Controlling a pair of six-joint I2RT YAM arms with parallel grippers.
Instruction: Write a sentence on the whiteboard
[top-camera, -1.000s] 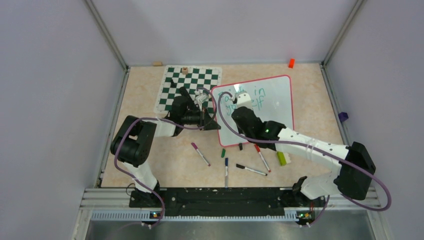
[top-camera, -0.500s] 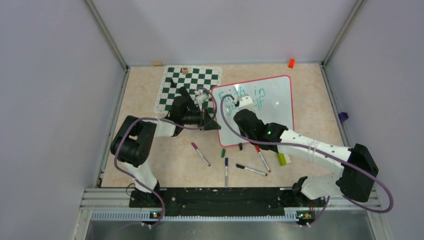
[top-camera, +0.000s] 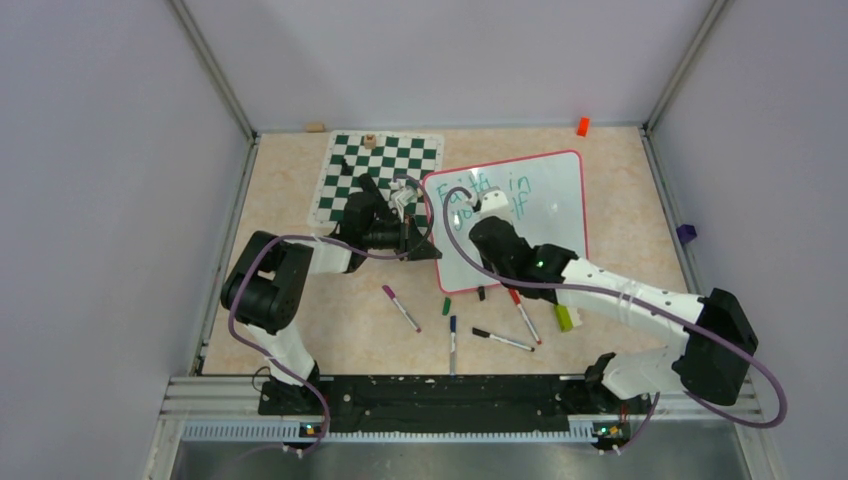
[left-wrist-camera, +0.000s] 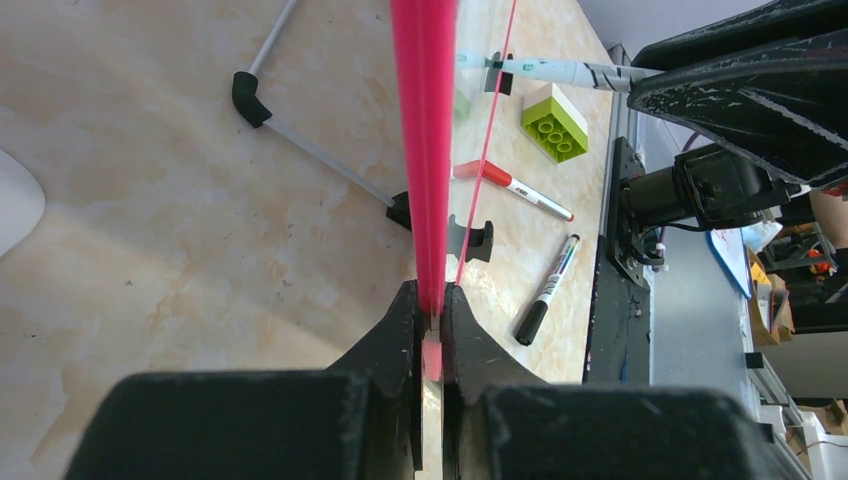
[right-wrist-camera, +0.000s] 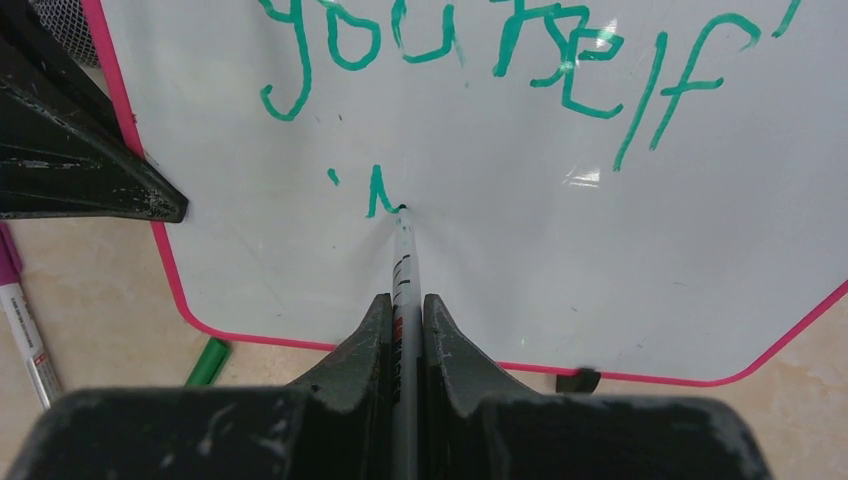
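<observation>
Across the middle of the table (top-camera: 300, 250), the whiteboard (top-camera: 550, 225) rests with its long axis running left to right, skewed so that the right end sits farther back. Its left end is just beside the chess mat (top-camera: 385, 165). The left gripper (top-camera: 426, 238) is clamped on the board's left edge. The left wrist view shows the pink frame (left-wrist-camera: 425, 150) edge-on, nipped between the two closed fingers (left-wrist-camera: 400, 330). The right gripper (right-wrist-camera: 405, 310) reaches over the board's left half and is closed tight on a marker (right-wrist-camera: 404, 260), whose white barrel lies in line with the fingers. The marker's long axis runs from the board's near edge towards the written lines. Its tip points away from the wrist and touches the white surface at the end of a short peaked stroke (right-wrist-camera: 375, 197). The sentence (right-wrist-camera: 500, 50) is in teal. The top view shows "Faith in" as its first line, and the right wrist view shows "yourself" as its second. Below "yourself", the third line is so far only a dot and that short stroke. The lines follow the board's long axis. Several loose markers (top-camera: 503, 340) and a green brick (top-camera: 563, 317) lie on the table just in front of the board's near edge, apart from both grippers.
</observation>
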